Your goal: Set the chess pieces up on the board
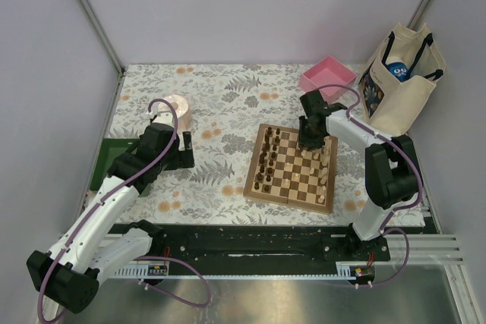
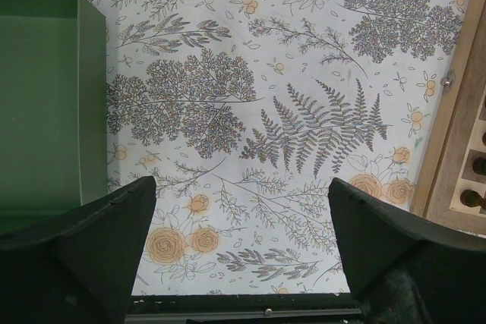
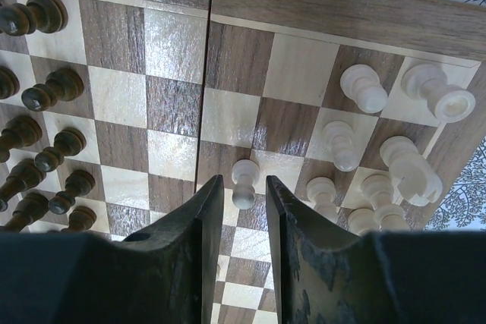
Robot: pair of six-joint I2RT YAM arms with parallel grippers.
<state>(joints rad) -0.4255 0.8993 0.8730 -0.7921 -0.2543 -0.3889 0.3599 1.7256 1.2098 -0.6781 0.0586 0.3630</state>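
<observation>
The board (image 1: 253, 189) lies right of centre on the floral cloth, with dark chess pieces (image 1: 266, 161) in rows along its left side and pale ones (image 1: 325, 166) along its right. My right gripper (image 1: 311, 140) hangs over the board's far middle. In the right wrist view its fingers (image 3: 244, 181) stand narrowly open around a pale pawn (image 3: 243, 184), which stands on the board with a thin gap on each side. Dark pieces (image 3: 47, 149) line the left, pale ones (image 3: 380, 157) the right. My left gripper (image 2: 243, 187) is open and empty above the cloth, left of the board's edge (image 2: 456, 134).
A green tray (image 1: 99, 165) (image 2: 45, 96) sits at the table's left edge beside my left arm. A round pale container (image 1: 179, 108) stands behind that arm. A pink tray (image 1: 328, 77) and a tote bag (image 1: 402, 81) are at the back right.
</observation>
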